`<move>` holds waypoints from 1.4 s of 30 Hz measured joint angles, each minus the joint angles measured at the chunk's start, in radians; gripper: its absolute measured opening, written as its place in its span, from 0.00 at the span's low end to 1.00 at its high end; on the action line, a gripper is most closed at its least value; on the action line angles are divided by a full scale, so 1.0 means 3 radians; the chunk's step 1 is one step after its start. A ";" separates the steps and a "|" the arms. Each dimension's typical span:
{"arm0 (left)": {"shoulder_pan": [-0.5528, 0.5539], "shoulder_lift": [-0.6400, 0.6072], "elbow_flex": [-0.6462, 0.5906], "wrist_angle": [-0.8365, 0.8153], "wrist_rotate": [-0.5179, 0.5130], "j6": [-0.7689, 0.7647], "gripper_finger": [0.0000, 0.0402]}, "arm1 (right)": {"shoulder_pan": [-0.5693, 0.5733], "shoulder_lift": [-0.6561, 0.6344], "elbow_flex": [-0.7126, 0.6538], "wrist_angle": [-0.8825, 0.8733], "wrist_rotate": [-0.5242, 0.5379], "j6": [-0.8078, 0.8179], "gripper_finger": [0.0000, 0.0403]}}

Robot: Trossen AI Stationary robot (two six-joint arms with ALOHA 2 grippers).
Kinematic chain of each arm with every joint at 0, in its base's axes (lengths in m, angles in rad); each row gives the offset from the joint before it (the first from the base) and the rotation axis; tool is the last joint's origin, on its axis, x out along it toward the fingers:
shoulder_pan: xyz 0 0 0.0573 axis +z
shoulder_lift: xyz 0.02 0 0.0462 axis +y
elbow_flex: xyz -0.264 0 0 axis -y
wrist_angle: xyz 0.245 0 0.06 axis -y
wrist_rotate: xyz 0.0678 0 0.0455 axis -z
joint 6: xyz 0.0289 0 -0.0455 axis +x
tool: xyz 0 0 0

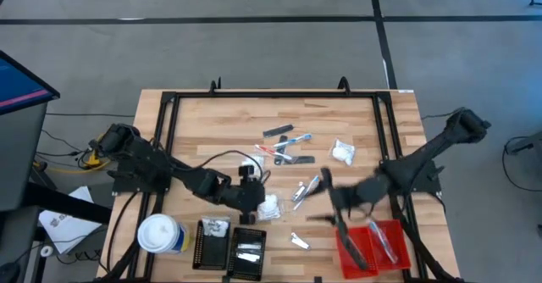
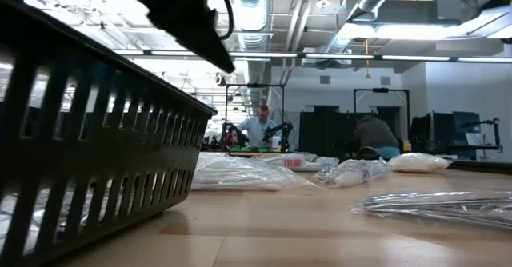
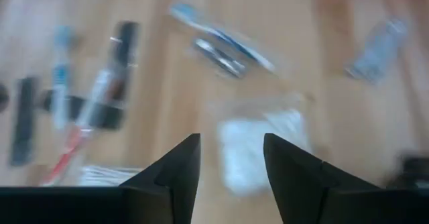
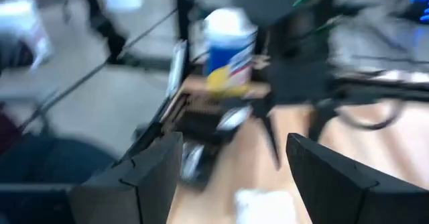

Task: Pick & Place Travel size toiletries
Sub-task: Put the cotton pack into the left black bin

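Note:
The toiletries lie scattered mid-table: a dark grey bar (image 1: 278, 131), a blue stick (image 1: 294, 139), a red stick (image 1: 271, 150), a white puffy packet (image 1: 342, 152) and silvery sachets (image 1: 306, 190). My left gripper (image 1: 257, 200) (image 3: 231, 138) is open and hovers next to another white packet (image 1: 269, 205) (image 3: 258, 147), which lies flat on the wood just beyond its fingertips. My right gripper (image 1: 326, 200) (image 4: 234, 138) is open above the table, beside the red tray (image 1: 373, 245), and faces toward the left arm.
A black ribbed tray (image 1: 230, 245) (image 2: 80, 139) at the near edge holds some packets, and the red tray holds a clear-wrapped stick (image 1: 385, 241). The white-topped canister (image 1: 161, 235) (image 4: 228, 43) stands left of the black tray. One small sachet (image 1: 300, 241) lies between the trays. People show in the room beyond.

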 joint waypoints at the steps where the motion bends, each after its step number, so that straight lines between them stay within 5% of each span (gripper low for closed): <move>1: 0.0037 -0.0051 -0.0055 0.0000 -0.0051 -0.0049 0.38 | -0.0091 -0.0086 0.0000 0.0007 -0.0003 -0.0002 0.65; 5: 0.0241 -0.0297 -0.0306 -0.0024 -0.0165 -0.0216 0.36 | -0.0470 -0.0412 0.0000 0.0185 -0.0314 -0.0126 0.65; 10: 0.0481 -0.0830 -0.0701 -0.0034 -0.0316 -0.0396 0.34 | -0.0891 -0.0607 0.0002 0.0657 -0.1953 -0.0479 0.65; 13: 0.0618 -0.1212 -0.0961 -0.0004 -0.0435 -0.0562 0.33 | -0.1024 -0.0587 0.0000 0.0886 -0.2529 -0.0530 0.65; 18: 0.1047 -0.1670 -0.1384 0.0594 -0.0413 -0.0989 0.31 | -0.1102 -0.0405 0.0002 0.0784 -0.2292 -0.0477 0.65; 23: 0.1479 -0.1450 -0.1561 0.1343 0.0123 -0.0988 0.30 | -0.1284 -0.0142 -0.0013 0.0908 -0.2093 -0.0114 0.65; 32: 0.1806 -0.0691 -0.1528 0.1284 0.0914 -0.0993 0.30 | -0.1782 -0.0111 -0.0010 0.0421 -0.2081 0.0194 0.65; 42: 0.2067 -0.0393 -0.1543 0.0590 0.1123 -0.1524 0.31 | -0.1731 -0.0113 -0.0008 0.0331 -0.2090 0.0237 0.65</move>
